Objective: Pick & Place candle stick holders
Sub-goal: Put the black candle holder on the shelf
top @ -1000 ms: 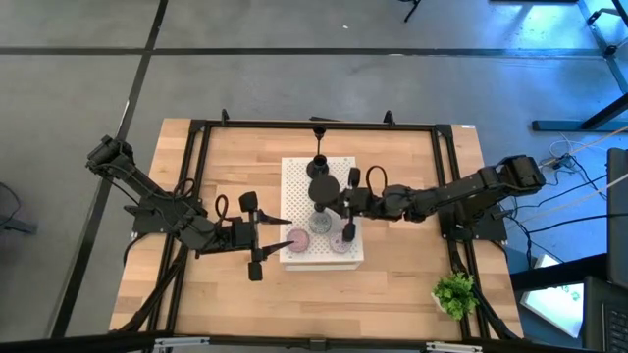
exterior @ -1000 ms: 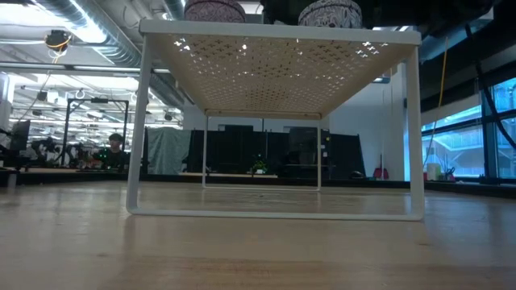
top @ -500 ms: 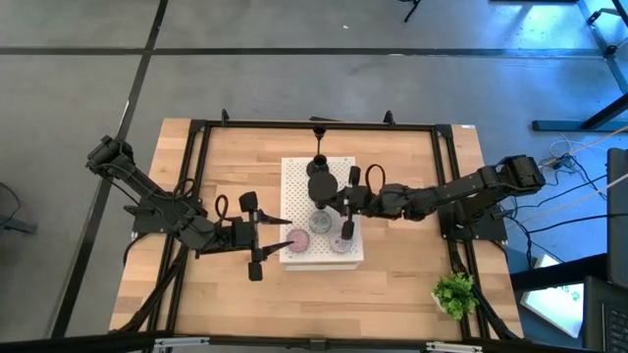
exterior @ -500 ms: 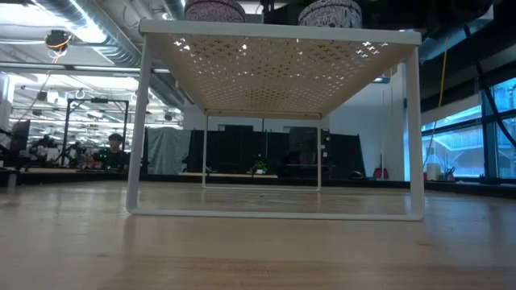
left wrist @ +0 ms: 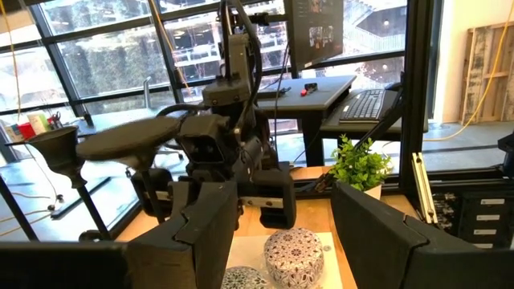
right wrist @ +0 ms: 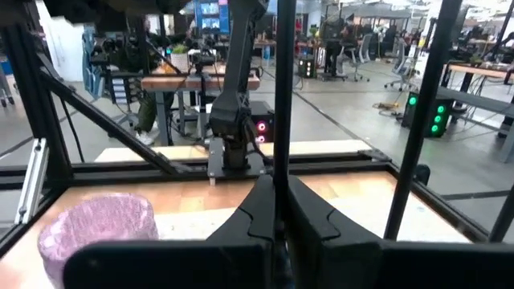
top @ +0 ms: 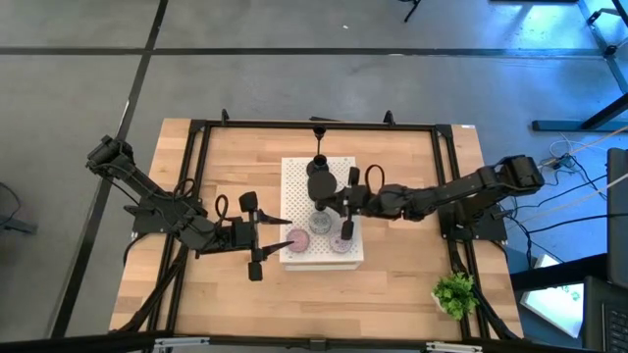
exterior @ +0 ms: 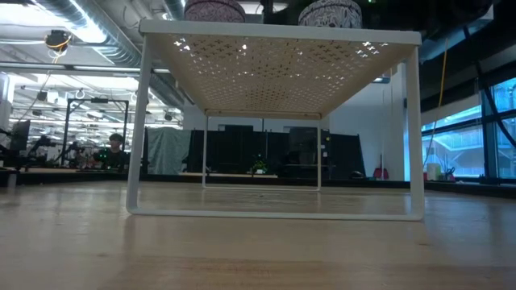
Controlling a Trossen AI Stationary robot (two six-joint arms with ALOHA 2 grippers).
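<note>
two black stemmed holders [top: 319, 165] stand upright on the white board. pink puck [top: 299, 237] and lavender puck [top: 340, 241] sit side by side near its front edge.

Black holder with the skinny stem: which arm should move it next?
Right. The right gripper is already shut on the holder, pinching its thin stem. The left gripper is open at the shelf's left edge and holds nothing.

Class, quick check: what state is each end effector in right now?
Left end effector: open, holding nothing, beside the white perforated board.
Right end effector: closed on the thin stem of a black candle stick holder over the board.
</note>
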